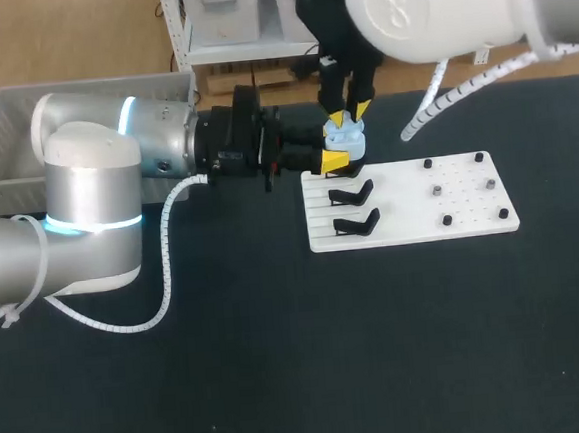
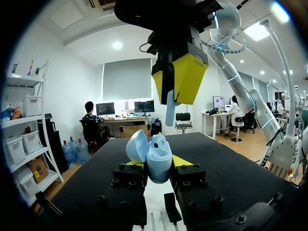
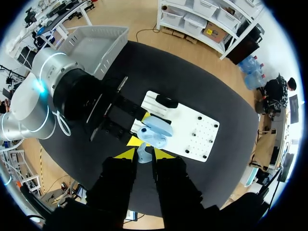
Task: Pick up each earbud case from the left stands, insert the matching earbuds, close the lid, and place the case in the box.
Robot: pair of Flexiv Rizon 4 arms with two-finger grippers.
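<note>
A light-blue earbud case [image 2: 159, 162] with its lid [image 2: 136, 145] swung open sits between the yellow tips of my left gripper [image 2: 158, 166], which is shut on it. In the head view the case [image 1: 350, 143] hangs over the far left corner of the white board [image 1: 471, 224], with the left gripper [image 1: 337, 153] coming in from the left. My right gripper [image 1: 347, 104] hangs straight above the case, shut on a light-blue earbud [image 3: 143, 155] that points down at the open case [image 3: 154, 133]. From the left wrist the earbud [image 2: 170, 109] shows just above the case.
Two empty black stands [image 1: 352, 193] [image 1: 356, 222] sit on the board's left half. Small pegs [image 1: 436, 193] dot its right half. A grey basket [image 1: 1, 124] stands at the table's far left, behind my left arm.
</note>
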